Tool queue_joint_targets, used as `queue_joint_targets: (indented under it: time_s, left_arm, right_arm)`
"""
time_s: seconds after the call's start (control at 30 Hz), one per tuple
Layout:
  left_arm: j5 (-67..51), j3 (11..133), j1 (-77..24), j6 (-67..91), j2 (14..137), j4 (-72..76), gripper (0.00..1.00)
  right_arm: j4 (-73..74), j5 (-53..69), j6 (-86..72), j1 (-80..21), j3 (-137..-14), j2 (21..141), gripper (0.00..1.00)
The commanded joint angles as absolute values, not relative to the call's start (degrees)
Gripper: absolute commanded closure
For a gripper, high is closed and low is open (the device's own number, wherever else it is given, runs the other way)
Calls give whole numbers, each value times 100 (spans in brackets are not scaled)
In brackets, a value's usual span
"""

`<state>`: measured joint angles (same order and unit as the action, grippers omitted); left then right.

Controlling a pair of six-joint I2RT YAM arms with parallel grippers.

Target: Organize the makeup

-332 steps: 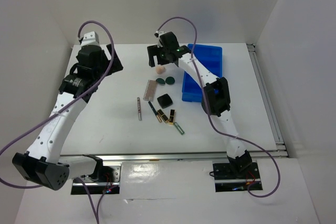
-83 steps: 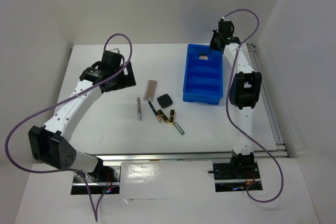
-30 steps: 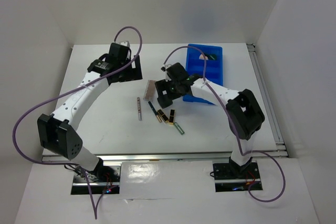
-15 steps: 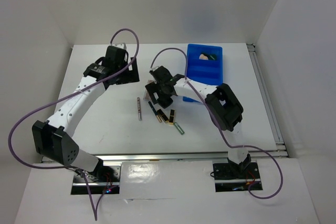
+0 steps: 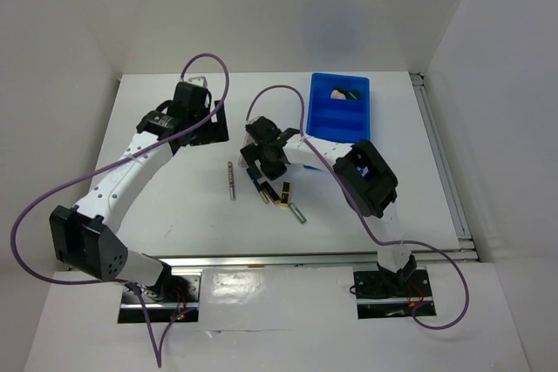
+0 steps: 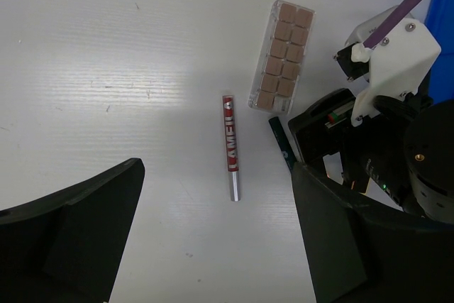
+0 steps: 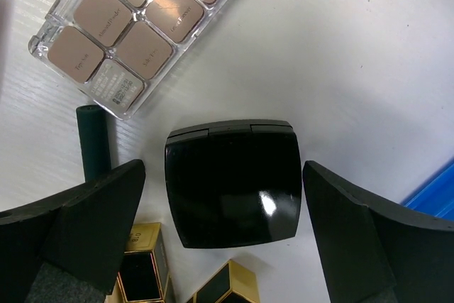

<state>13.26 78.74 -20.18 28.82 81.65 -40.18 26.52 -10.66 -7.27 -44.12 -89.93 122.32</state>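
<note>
- Right gripper [image 7: 223, 169] wide open, holds nothing.
- Its fingers sit either side of black square compact [image 7: 233, 181], not closed on it.
- Tan palette [image 7: 142, 19] at 11 o'clock from compact. Dark green pencil [image 7: 93, 140] at 9 o'clock. Black-gold lipsticks [image 7: 142, 278] at 7 o'clock.
- Left gripper [image 6: 218, 168] wide open too, empty, hangs over red pencil [image 6: 231, 145].
- Done: peach sponge [image 5: 336, 91] and what look like green pads [image 5: 351, 93] lie in far part of blue bin [image 5: 316, 115].
- Not yet in bin: compact, palette, pencils, lipsticks, green tube [image 5: 299, 213]. All on table.
</note>
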Motion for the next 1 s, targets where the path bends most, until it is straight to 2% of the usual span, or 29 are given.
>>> queue_joint_targets:
  time_s: [0.0, 0.17, 0.2, 0.4, 0.67, 0.87, 0.97]
  left_arm:
    - [1397, 7866, -2030, 2865, 7989, -3867, 1]
    - [1397, 7866, -2030, 2865, 8041, -3867, 1]
    - [1397, 7866, -2030, 2865, 8042, -3867, 1]
    - [1397, 8041, -2030, 2865, 8164, -3867, 1]
    - [1643, 8428, -2030, 2873, 8218, -4034, 1]
    - [1872, 8490, -2030, 2936, 7796, -3912, 1]
    - [1925, 8542, -2030, 2936, 7734, -3911, 1]
  right_arm:
    - [2681, -1055, -606, -4403, -8912, 12393, 0]
    - [2558, -1002, -659, -4351, -8859, 12340, 18]
    - [2558, -1002, -659, -4351, -8859, 12340, 25]
    - [2505, -896, -712, -4175, -9078, 12112, 40]
    - [2680, -913, -659, -3981, -10464, 11953, 43]
    - [3032, -1265, -905, -3332, -11617, 12129, 44]
    - [3233, -1318, -1246, -2833, -11733, 12199, 44]
